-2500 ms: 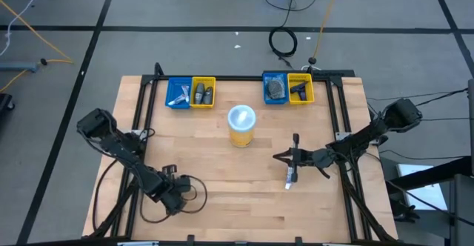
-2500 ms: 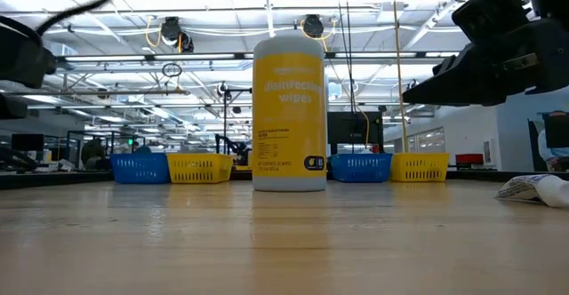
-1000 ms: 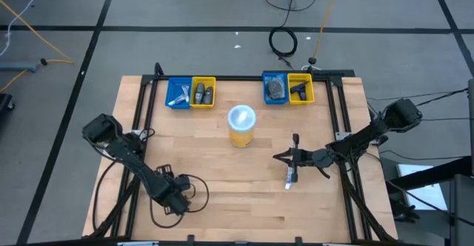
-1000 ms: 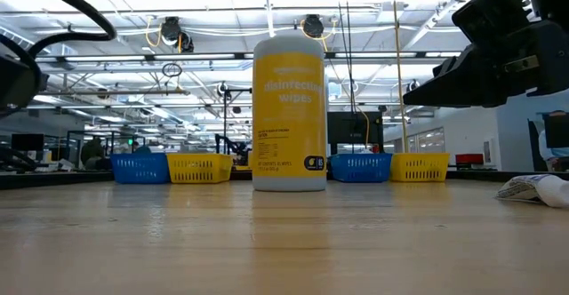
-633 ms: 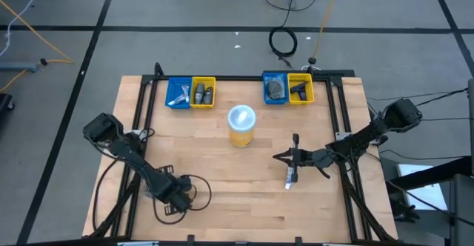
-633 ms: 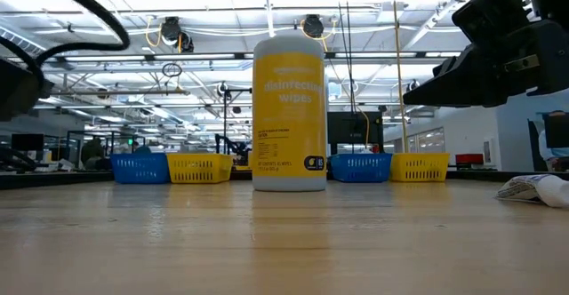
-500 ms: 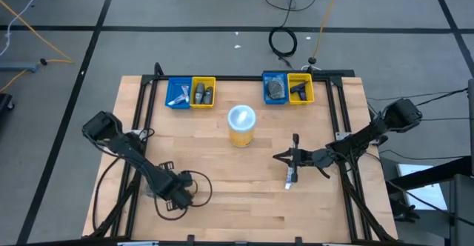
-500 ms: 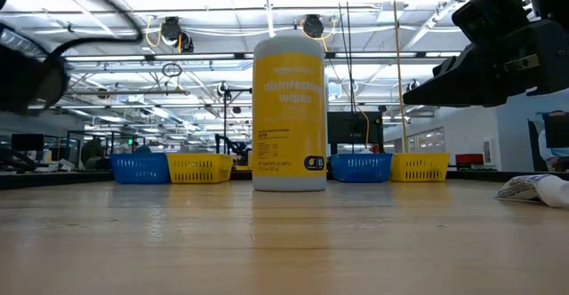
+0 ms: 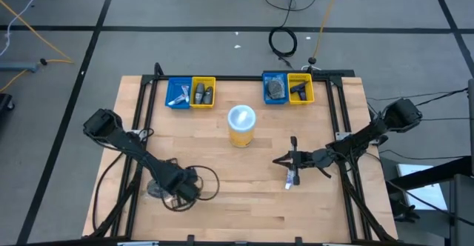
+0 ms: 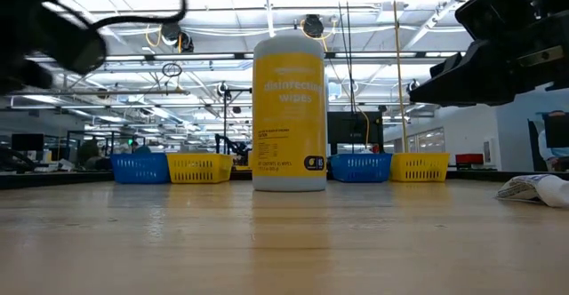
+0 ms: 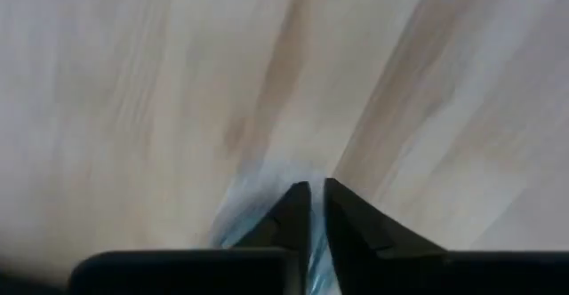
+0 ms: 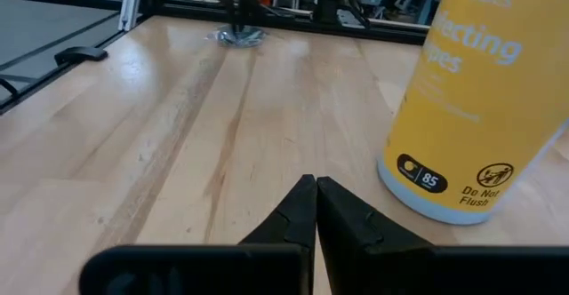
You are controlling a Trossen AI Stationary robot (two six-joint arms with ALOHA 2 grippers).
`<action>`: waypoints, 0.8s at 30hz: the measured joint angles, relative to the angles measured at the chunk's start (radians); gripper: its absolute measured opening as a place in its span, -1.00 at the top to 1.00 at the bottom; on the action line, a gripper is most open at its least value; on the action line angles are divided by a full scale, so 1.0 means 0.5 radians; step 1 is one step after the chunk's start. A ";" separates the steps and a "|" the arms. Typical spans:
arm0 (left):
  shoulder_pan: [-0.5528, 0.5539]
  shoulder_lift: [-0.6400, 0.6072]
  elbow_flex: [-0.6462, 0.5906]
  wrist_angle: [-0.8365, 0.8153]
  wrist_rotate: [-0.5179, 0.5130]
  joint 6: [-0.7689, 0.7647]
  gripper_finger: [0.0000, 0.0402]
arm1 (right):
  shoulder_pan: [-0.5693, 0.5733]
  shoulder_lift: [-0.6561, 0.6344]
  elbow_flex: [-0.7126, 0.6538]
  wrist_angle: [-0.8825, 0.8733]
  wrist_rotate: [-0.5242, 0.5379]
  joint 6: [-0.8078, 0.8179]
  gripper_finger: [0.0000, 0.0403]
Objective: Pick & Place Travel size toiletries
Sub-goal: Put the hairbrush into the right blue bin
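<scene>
step: picking up loose toiletries | left gripper (image 9: 183, 190) fingers pressed together, low over near-left table, beside a clear-wrapped item (image 9: 156, 190) | right gripper (image 9: 295, 159) clenched above white tube (image 9: 291, 176) | next: likely open, descend, grasp, carry to bins (image 9: 190, 92)

On your wooden tabletop (image 9: 222, 201) the yellow canister (image 9: 241, 125) with its white lid stands upright near the middle. Along the far edge you have two pairs of bins: a left blue bin (image 9: 178, 92) touching a left yellow bin (image 9: 203, 92) that holds small dark bottles (image 9: 203, 94), and a right blue bin (image 9: 275, 88) touching a right yellow bin (image 9: 300, 87). Your left hand (image 9: 180, 190) sits low over the near-left boards beside a pale wrapped item (image 9: 157, 189). Your right hand (image 9: 285, 159) reaches in from the right, with a white tube (image 9: 291, 177) lying just beside it.
</scene>
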 joint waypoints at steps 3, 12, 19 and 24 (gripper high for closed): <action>-0.061 -0.001 -0.019 -0.243 0.117 -0.117 0.62 | 0.000 0.000 0.000 -0.003 0.000 -0.007 0.98; -0.198 -0.003 -0.368 0.165 0.386 -0.303 0.67 | 0.000 0.000 0.000 -0.012 -0.001 -0.007 0.98; -0.072 -0.013 -0.317 0.928 -0.249 -0.054 0.96 | 0.000 0.000 0.000 0.005 0.000 -0.007 0.98; 0.067 0.000 -0.239 1.721 -0.595 0.658 0.89 | 0.000 0.001 0.000 0.044 -0.002 -0.007 0.98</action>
